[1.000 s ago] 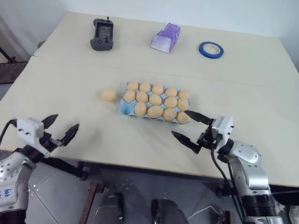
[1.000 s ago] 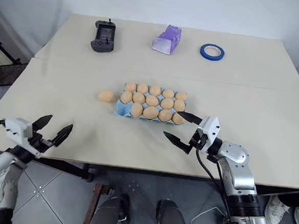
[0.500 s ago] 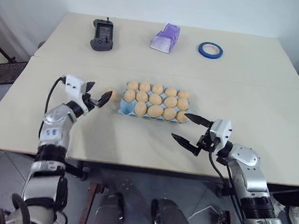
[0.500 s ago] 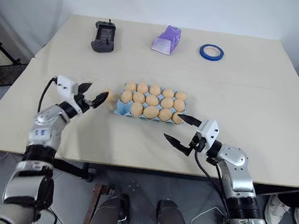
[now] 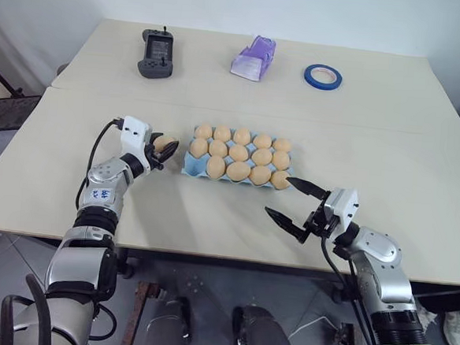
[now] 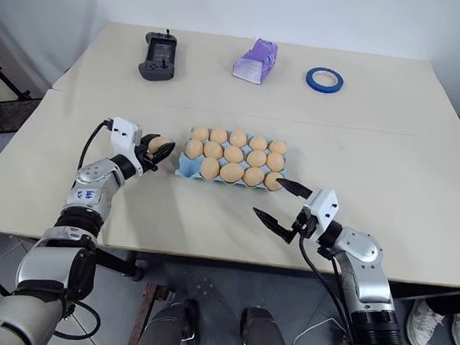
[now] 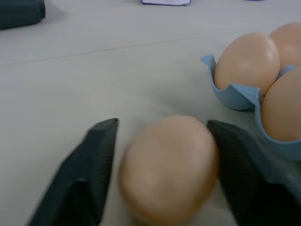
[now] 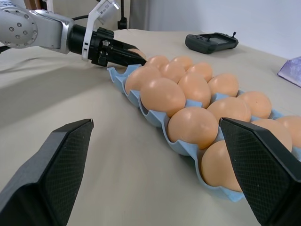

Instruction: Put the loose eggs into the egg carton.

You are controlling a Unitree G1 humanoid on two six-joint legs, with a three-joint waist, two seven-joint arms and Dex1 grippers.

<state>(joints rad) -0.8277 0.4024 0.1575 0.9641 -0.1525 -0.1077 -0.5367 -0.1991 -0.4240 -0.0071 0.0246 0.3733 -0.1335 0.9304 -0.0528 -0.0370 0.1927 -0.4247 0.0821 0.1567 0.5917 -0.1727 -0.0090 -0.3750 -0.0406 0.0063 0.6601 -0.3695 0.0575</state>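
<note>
One loose egg (image 5: 165, 143) lies on the table just left of the light blue egg carton (image 5: 188, 168). My left gripper (image 6: 159, 145) reaches level across the table and is closing on this egg, one black finger (image 7: 89, 169) on each side of it. The carton holds several eggs, and its near-left corner cup has none in it. My right gripper (image 5: 278, 195) hovers open at the carton's near-right corner, touching nothing, with its fingers (image 8: 56, 165) spread wide toward the rows of eggs.
At the back of the table stand a black handheld controller (image 5: 157, 53), a purple ridged object (image 5: 254, 57) and a roll of blue tape (image 5: 323, 75). Bare tabletop (image 5: 211, 218) lies between the carton and the near edge.
My left arm swung forward from the table's near-left edge to the loose egg, and its fingers began to close around it. The right arm has kept still.
</note>
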